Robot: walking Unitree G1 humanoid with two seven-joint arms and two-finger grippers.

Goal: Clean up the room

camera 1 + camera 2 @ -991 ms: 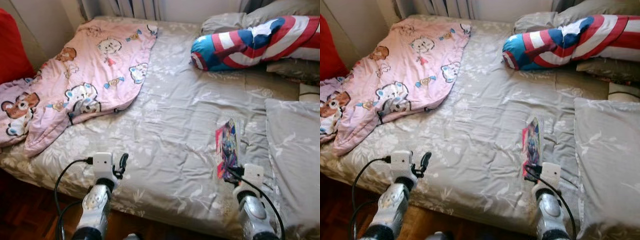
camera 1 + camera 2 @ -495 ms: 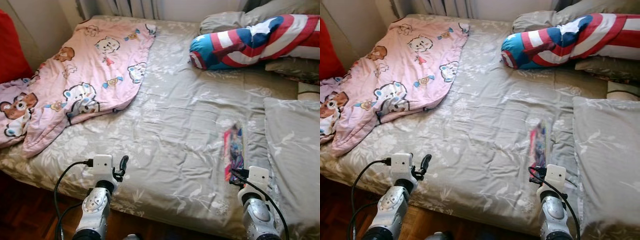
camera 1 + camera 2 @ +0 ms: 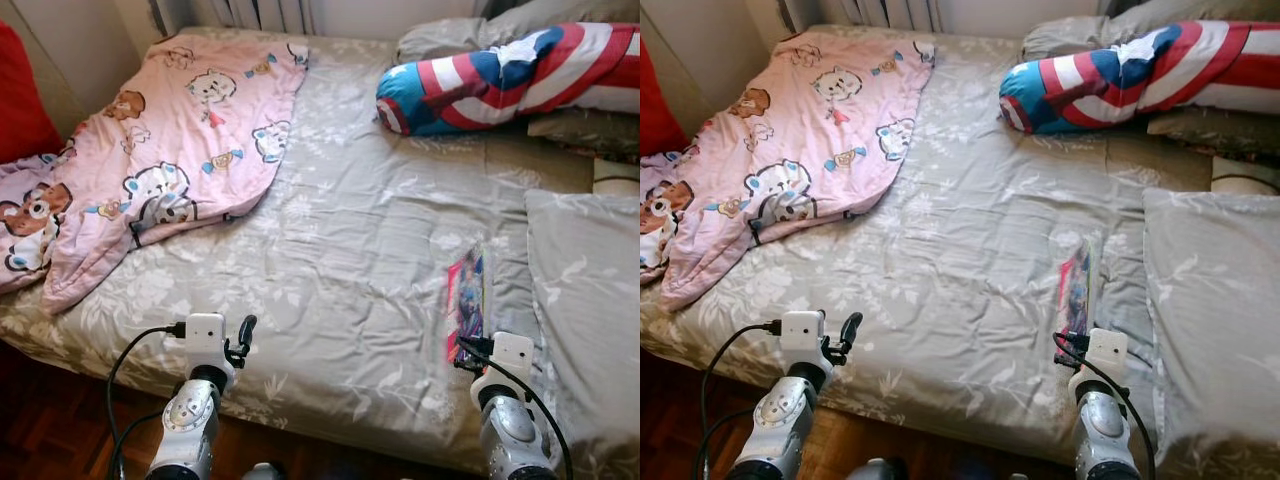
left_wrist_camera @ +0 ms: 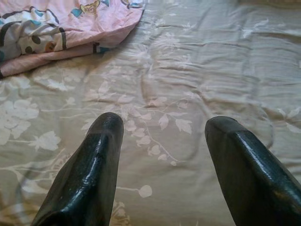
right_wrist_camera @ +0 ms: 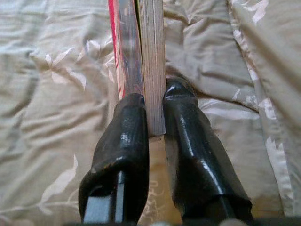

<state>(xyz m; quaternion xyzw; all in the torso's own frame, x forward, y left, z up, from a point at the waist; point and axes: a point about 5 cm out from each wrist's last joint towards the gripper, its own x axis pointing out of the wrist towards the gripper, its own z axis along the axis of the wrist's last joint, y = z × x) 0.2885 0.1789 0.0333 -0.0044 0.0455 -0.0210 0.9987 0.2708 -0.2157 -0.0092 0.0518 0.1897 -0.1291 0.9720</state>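
A wide bed (image 3: pixel 340 230) spreads across the head views, covered by a soft grey-beige bedspread printed with pale leaves and flowers, its cloth lightly creased and quilted in faint squares. Over the bed's far left corner and left edge lies a rumpled pink blanket (image 3: pixel 170 130), thin and floppy, printed with cartoon bears and cats, one fold spilling toward the near left edge. Along the right edge rests a flat rectangular pillow (image 3: pixel 585 290) in the same grey leaf-print cloth. At the far right corner a long rounded bolster (image 3: pixel 500 80), plump and tube-shaped, carries red and white stripes with blue patches, and it leans on more grey bedding behind it. Beyond the left edge a piece of red fabric (image 3: pixel 25 100) shows against the wall, and dark wooden floor (image 3: pixel 50 430) runs under the near edge. The book (image 3: pixel 468 300), a thin glossy paperback with a bright pink and blue cover, is near the bed's near right part, just beside the pillow, standing on edge above the bedspread; the right wrist view shows its pale block of pages and shiny cover. The right gripper (image 5: pixel 155 117) has its two black fingers clamped on the book's near end, one on each side. The left gripper (image 4: pixel 162 141) hovers over the near left edge of the bed, its smooth black fingers spread well apart with bare bedspread between them
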